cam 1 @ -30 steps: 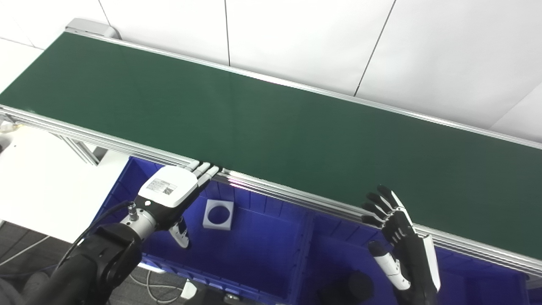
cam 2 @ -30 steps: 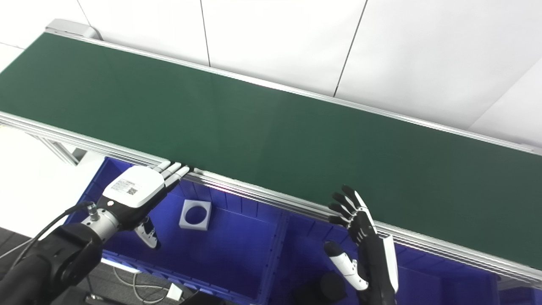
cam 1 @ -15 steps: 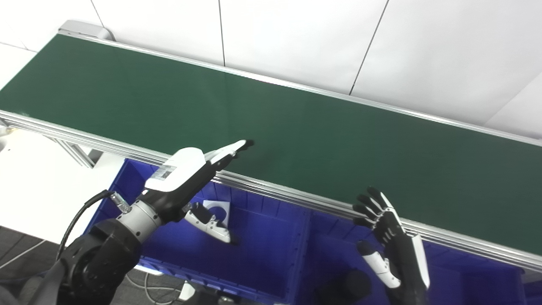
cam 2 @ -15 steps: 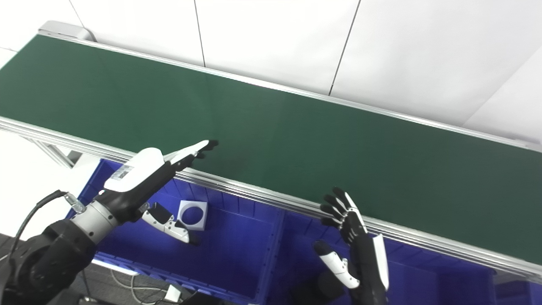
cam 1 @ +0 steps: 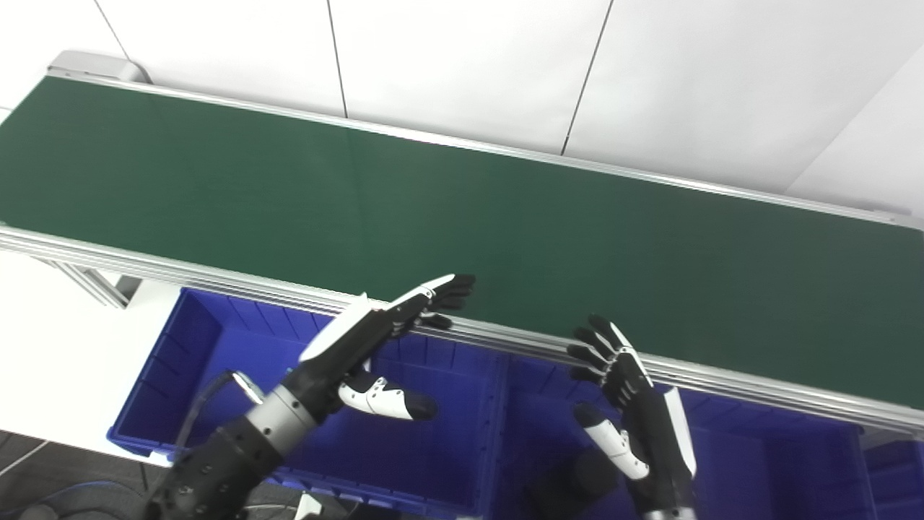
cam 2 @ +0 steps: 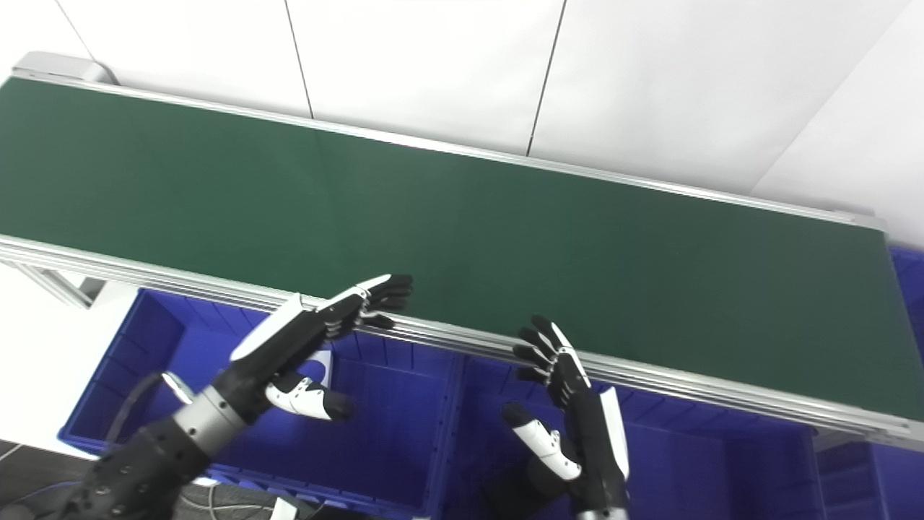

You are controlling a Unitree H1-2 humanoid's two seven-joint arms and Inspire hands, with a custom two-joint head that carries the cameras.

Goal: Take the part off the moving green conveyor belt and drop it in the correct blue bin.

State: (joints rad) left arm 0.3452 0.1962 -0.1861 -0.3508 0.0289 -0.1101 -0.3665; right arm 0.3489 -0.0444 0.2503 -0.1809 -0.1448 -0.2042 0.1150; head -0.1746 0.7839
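The green conveyor belt (cam 1: pixel 505 217) runs from upper left to right, and no part shows on it. My left hand (cam 1: pixel 368 339) is open and turned edge-on, its fingertips (cam 1: pixel 455 289) reaching over the belt's near rail (cam 1: pixel 505 336). It holds nothing. My right hand (cam 1: pixel 635 404) is open too, fingers spread, just in front of the rail above the middle blue bin (cam 1: pixel 541 404). In the left blue bin (cam 1: pixel 180 375) a white square part (cam 2: pixel 323 360) lies mostly hidden behind my left hand.
A dark round object (cam 2: pixel 534 480) sits low in the middle bin, beside my right wrist. A third blue bin (cam 1: pixel 794 462) lies at the right. White wall panels stand behind the belt, and a white table (cam 1: pixel 43 339) is at the left.
The camera has panned right. My left hand rose from above the left bin, turned edge-on and reached right over the rail. My right hand stayed open in roughly the same pose.
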